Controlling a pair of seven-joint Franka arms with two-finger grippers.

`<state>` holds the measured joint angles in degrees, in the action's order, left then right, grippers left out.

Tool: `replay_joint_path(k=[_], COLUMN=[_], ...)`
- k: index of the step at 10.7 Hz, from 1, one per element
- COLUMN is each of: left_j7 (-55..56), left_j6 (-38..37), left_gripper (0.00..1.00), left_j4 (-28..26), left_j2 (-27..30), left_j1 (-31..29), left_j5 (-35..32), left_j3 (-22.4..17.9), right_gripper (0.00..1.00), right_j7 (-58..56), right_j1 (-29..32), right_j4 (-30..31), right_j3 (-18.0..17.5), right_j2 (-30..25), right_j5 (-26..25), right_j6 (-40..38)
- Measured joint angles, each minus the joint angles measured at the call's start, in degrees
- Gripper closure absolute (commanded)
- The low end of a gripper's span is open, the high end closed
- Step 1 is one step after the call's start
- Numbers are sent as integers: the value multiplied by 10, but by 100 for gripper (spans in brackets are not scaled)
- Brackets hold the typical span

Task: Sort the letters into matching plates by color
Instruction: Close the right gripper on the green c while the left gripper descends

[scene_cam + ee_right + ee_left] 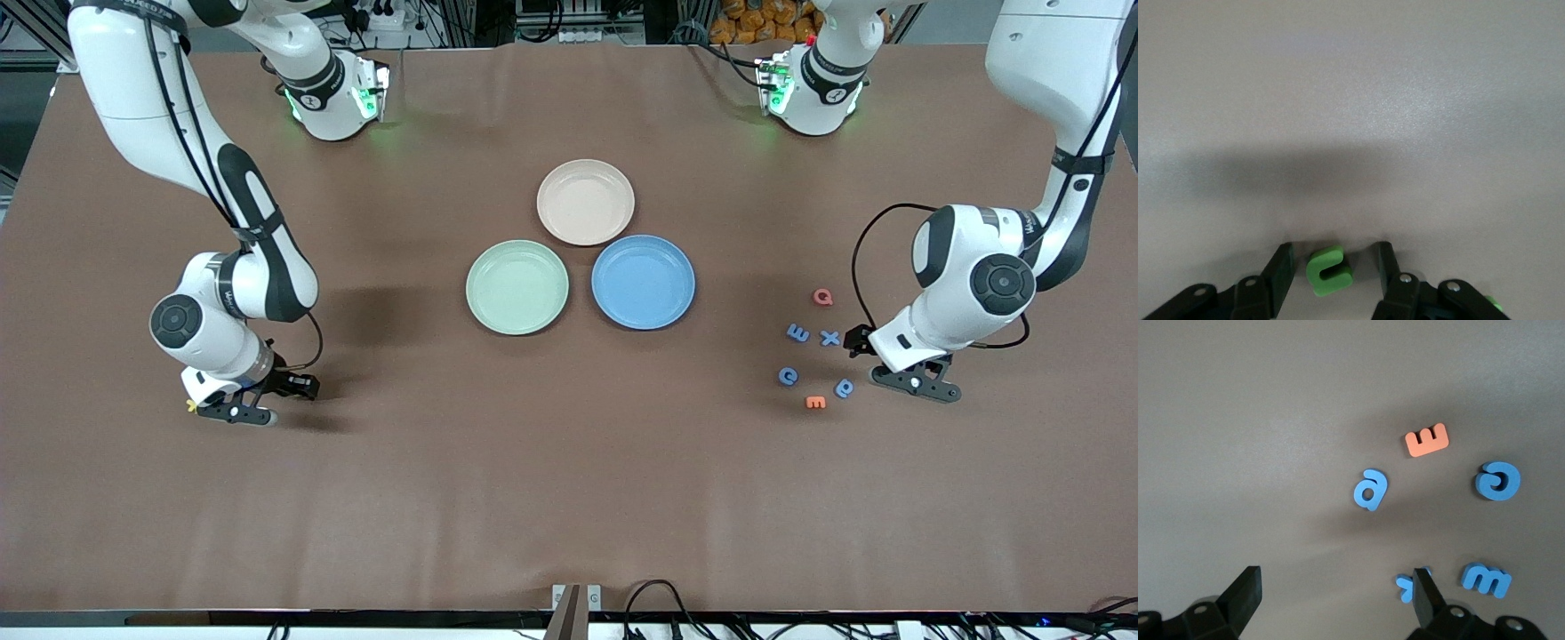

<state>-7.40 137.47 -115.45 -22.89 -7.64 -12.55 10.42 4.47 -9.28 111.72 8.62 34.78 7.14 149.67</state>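
- Right gripper, low at the table's right-arm end: fingers part-closed around a small green foam letter, not visibly touching it.
- Left gripper spread wide and empty, just beside the blue foam letters, at about 4 o'clock from the round matte blue plate.
- Pale mint-green plate at the blue plate's 9 o'clock.

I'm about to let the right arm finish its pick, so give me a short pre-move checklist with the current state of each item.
1. Green letter sits between the right end effector fingers: ok.
2. Fingers closed on the letter: not ok; gaps show on both sides.
3. Mint green plate empty and ready to receive: ok.
4. Blue plate empty: ok.
5. Left end effector open, well over the table beside the blue letters, holding nothing: ok.
6. The other green letters' positions: cannot tell; they are not visible.
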Motion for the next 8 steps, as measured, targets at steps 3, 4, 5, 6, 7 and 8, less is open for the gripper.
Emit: replay_joint_path(k=[3,4,5,6,7,8], left_j7=[-1,-2,-18,-51,-84,-103], left_j6=[13,14,14,14,14,15], left_gripper=[1,2,2,2,2,2], left_j4=[5,7,12,17,21,26], left_j2=[-14,-18,-23,-28,-32,-37], left_j1=[0,0,0,-2,-7,-12], left_j5=[0,8,25,51,76,92], left_j3=[4,5,5,5,5,5], right_gripper=[74,83,87,94,95,95], right_j7=[0,0,0,0,0,0], right_j1=[0,0,0,0,0,0], right_j4=[1,1,1,1,1,1], right_j3=[0,0,0,-1,-1,-1], right_j2=[-2,-3,-3,-4,-4,-4], right_j5=[2,3,3,3,4,4], right_j6=[0,0,0,-1,-1,-1])
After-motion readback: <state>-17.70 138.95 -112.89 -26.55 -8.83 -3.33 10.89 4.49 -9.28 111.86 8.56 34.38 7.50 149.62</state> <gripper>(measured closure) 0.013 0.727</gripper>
